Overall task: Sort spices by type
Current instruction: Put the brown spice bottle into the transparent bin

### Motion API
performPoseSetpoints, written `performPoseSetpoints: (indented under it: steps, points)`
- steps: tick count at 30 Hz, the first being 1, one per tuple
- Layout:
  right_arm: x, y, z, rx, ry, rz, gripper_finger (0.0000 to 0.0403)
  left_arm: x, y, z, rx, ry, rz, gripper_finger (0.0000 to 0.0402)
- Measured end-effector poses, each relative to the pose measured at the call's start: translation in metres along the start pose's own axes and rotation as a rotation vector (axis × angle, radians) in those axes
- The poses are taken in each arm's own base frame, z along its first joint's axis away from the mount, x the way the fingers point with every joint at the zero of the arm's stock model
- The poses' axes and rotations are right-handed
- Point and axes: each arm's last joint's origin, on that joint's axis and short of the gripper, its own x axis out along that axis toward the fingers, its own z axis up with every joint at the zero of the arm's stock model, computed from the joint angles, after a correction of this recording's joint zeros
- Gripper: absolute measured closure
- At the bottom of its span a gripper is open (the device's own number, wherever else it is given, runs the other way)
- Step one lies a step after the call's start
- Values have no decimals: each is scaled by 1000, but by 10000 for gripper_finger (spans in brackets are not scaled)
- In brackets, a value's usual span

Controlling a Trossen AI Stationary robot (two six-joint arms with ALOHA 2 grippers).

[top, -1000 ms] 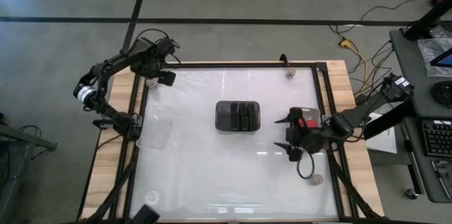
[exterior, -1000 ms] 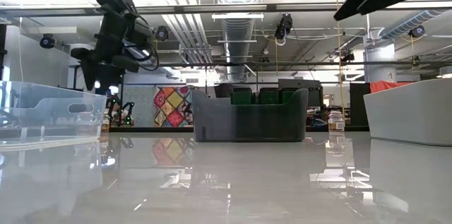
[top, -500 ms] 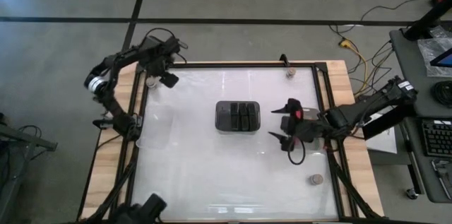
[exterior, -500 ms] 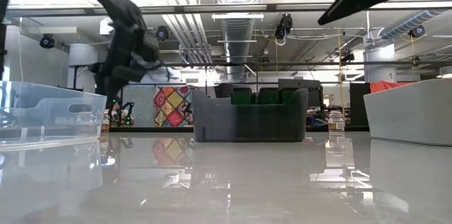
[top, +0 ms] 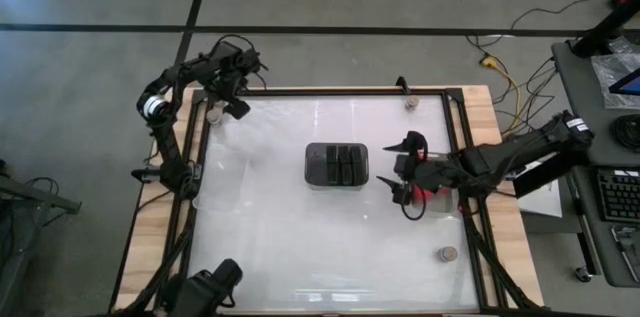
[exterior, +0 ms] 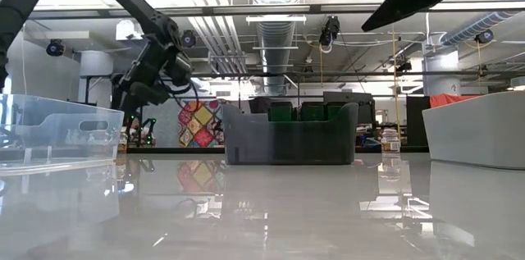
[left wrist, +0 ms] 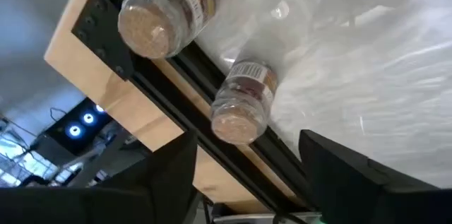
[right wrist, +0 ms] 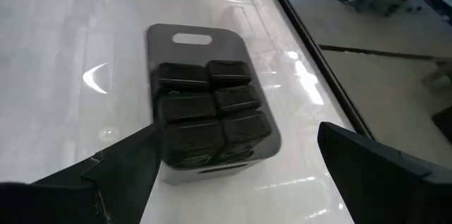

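Observation:
My left gripper (top: 233, 100) hangs open over the table's far left corner. In its wrist view, one tan-topped jar (left wrist: 244, 100) stands on the white tabletop against the black rail, just ahead of the gap between the fingers. A second jar (left wrist: 159, 19) stands on the white tabletop too. My right gripper (top: 393, 165) is open and empty, just right of the dark tray (top: 337, 165), which holds several grey-black blocks (right wrist: 212, 107). Something red (top: 428, 170) shows under the right wrist.
A clear tray (top: 222, 179) lies at the left edge. One more jar (top: 411, 103) stands at the far edge, another (top: 445, 253) near the front right corner. A pale tray (exterior: 480, 129) shows at the right in the low view. Black rails frame the tabletop.
My left gripper has sunk and rolled over the far left corner, toward the jars. My right gripper has swung toward the table's left and far side, up to the dark tray, staying open. The jar at the front right has not moved.

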Motion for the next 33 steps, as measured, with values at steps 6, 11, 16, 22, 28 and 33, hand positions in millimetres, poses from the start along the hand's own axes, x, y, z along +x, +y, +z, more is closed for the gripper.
performPoseSetpoints:
  steps: [6, 11, 16, 22, 28, 33]
  points:
    - [4, -5, 0, 3, 12, 20, 37, 18, -6, 15, 68, 82, -38, 138]
    - [4, -6, 0, 3, 14, 24, 37, 37, -11, 27, 110, 153, -3, 137]
    - [4, -6, 0, -18, 16, 24, 37, 45, -14, 33, 144, 240, 36, 137]
    - [4, -6, -1, -13, 28, 22, 37, 51, -14, 38, 166, 327, 50, 137]
    - [4, -6, -4, -18, 51, 20, 37, 60, -18, 42, 193, 358, 45, 137]
    - [4, -6, -4, -14, 53, 20, 37, 63, -19, 42, 207, 368, 32, 143]
